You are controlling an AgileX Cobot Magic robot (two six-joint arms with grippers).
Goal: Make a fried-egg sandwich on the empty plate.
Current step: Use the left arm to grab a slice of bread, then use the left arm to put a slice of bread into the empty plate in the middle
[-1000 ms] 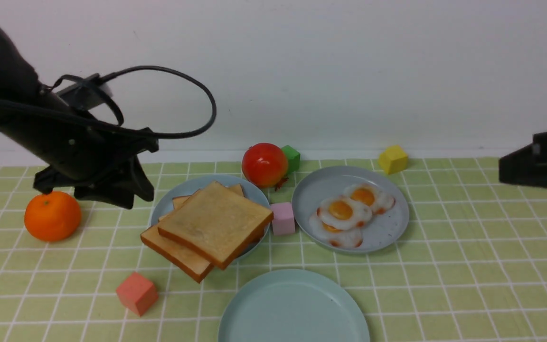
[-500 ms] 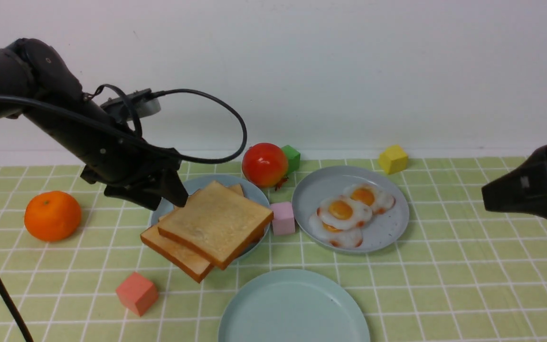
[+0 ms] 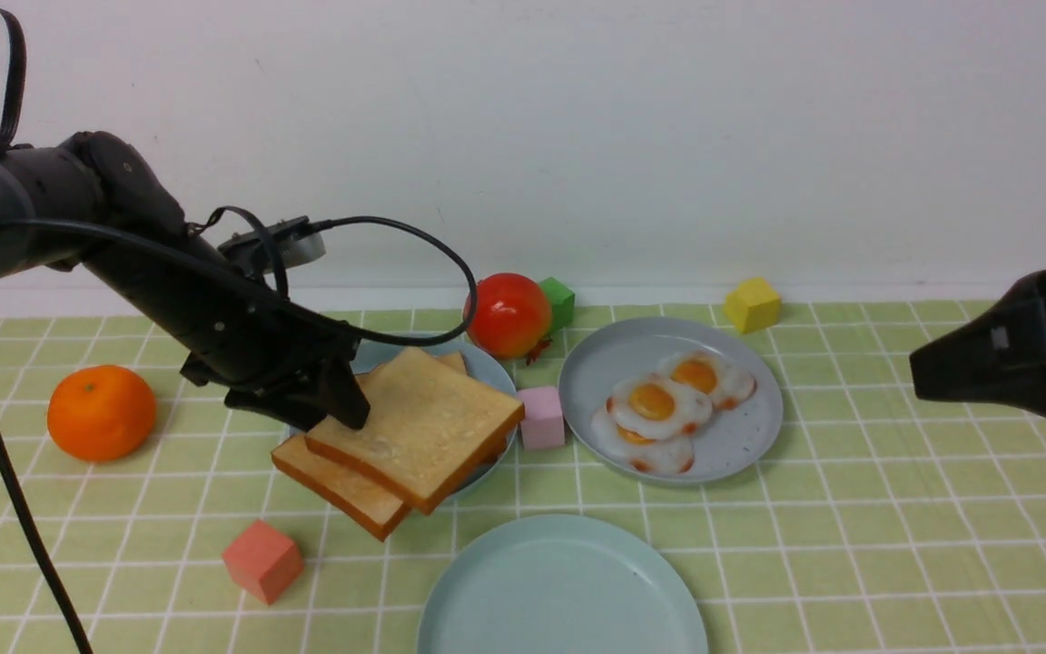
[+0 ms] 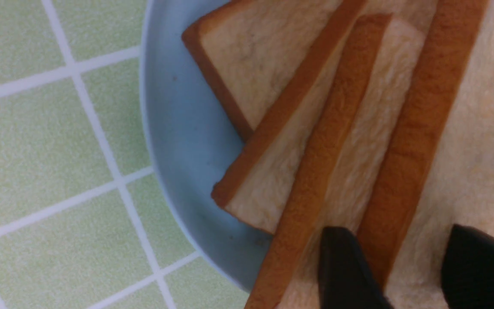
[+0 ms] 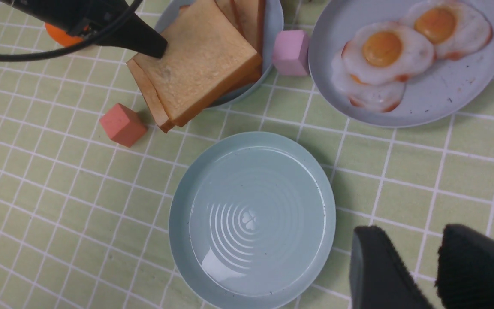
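Observation:
Several toast slices [image 3: 414,427] lie stacked on a light-blue plate [image 3: 491,363], the two upper ones overhanging its near rim. My left gripper [image 3: 341,413] is at the top slice's left corner. In the left wrist view its fingers [image 4: 343,266] are open and straddle that slice's brown crust [image 4: 405,171], one under it and one over its face. The empty aqua-green plate [image 3: 564,590] sits at the front centre. Three fried eggs [image 3: 659,404] lie on a grey plate [image 3: 741,445]. My right gripper [image 5: 423,266] hovers open and empty, right of the empty plate [image 5: 251,219].
An orange [image 3: 101,411] sits at the left and a tomato [image 3: 507,313] behind the toast plate. Toy cubes lie around: salmon [image 3: 261,560], pink [image 3: 541,418], green [image 3: 557,302] and yellow [image 3: 752,304]. The left arm's cable [image 3: 432,263] loops above the toast.
My left arm has swung right and down from near the orange to the toast stack, and its fingers now straddle the top slice's corner. The right gripper has moved a little inward.

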